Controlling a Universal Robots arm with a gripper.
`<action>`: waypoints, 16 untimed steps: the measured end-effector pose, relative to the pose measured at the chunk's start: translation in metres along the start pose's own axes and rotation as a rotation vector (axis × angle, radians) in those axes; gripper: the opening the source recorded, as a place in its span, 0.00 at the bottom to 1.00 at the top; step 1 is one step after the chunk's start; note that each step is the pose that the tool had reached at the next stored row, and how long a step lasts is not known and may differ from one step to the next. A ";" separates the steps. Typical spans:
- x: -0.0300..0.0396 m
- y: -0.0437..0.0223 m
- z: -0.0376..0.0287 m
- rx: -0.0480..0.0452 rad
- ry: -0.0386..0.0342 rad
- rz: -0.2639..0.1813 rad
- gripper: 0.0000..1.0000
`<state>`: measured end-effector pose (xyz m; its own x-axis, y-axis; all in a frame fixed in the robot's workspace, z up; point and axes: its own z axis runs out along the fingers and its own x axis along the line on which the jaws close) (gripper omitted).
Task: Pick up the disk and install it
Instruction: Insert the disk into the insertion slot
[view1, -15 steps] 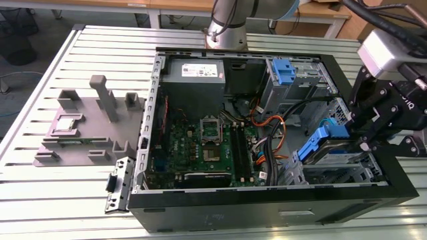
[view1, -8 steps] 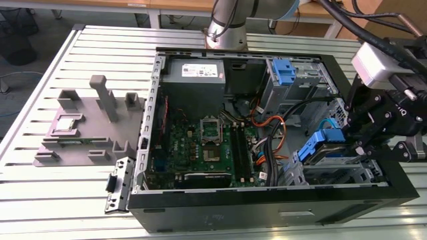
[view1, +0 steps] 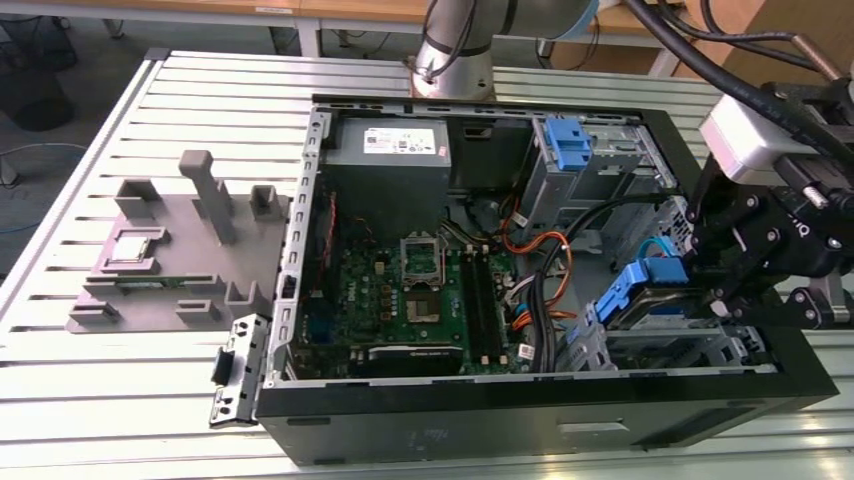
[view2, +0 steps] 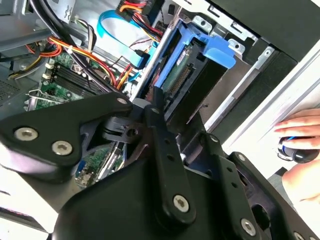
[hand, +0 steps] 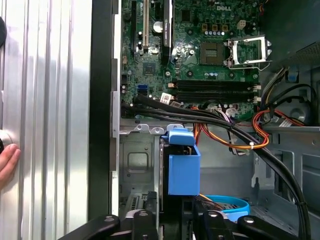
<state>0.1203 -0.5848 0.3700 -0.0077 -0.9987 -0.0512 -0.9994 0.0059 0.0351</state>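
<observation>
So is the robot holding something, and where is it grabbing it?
Yes, the disk. The gripper seems to have its jaws on the disk's two flat sides, at the end nearest the gripper.

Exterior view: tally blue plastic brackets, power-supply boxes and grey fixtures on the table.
Blue plastic brackets: 2, a bare bracket and one on the disk
Power-supply box: 1
Grey fixture: 1
Total: 4

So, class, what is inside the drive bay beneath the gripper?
The disk, its blue rails showing, sits in the drive bay. The gripper and the bay's walls hide most of its body.
</observation>
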 end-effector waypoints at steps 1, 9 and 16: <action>0.0000 0.0000 0.0000 -0.0001 -0.0002 0.000 0.42; -0.0002 0.0000 -0.0005 -0.0001 0.0015 0.000 0.42; -0.0002 0.0000 -0.0006 -0.0001 0.0023 0.000 0.36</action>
<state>0.1203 -0.5846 0.3706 -0.0078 -0.9988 -0.0489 -0.9994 0.0061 0.0352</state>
